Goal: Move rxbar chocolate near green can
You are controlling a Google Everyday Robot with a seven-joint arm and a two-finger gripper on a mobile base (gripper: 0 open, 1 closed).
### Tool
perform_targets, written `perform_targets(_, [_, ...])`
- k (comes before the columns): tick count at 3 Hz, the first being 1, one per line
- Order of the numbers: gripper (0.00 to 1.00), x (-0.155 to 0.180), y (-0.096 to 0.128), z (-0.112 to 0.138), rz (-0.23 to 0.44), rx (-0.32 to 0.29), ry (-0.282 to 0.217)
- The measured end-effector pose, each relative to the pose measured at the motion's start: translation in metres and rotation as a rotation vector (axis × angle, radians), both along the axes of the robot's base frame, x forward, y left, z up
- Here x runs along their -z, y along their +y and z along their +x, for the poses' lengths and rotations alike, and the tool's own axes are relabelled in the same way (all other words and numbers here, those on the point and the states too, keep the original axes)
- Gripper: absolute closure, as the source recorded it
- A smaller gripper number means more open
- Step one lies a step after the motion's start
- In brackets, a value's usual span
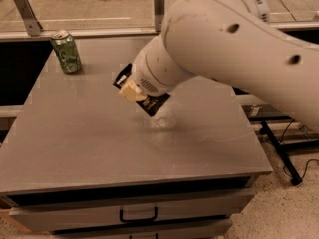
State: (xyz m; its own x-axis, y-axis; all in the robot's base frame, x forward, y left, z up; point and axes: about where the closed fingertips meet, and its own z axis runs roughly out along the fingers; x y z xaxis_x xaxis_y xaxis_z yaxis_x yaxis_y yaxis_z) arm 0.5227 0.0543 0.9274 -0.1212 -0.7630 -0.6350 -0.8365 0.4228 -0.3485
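We judge this the carrying step: our cream two-finger gripper, above the grey table, pinches the flat black lettered rxbar chocolate wrapper (seemingly lifted). Next: reach the dented light-green can, well apart, without knocking it

Our end effector, clamped on the bar, hangs over the worktop. Bare surface runs from it to the can at a far corner; our arm crowds the opposite side.
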Motion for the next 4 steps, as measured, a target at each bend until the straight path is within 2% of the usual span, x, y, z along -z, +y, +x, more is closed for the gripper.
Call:
perform_targets(2, [1.00, 0.025, 0.092, 0.078, 0.057, -0.159, -0.013])
perform_targets(3, [1.00, 0.046, 0.129, 0.100, 0.106, -0.197, 0.002])
perform_targets(4, [1.00, 0.061, 0.151, 0.124, 0.153, -0.199, -0.009])
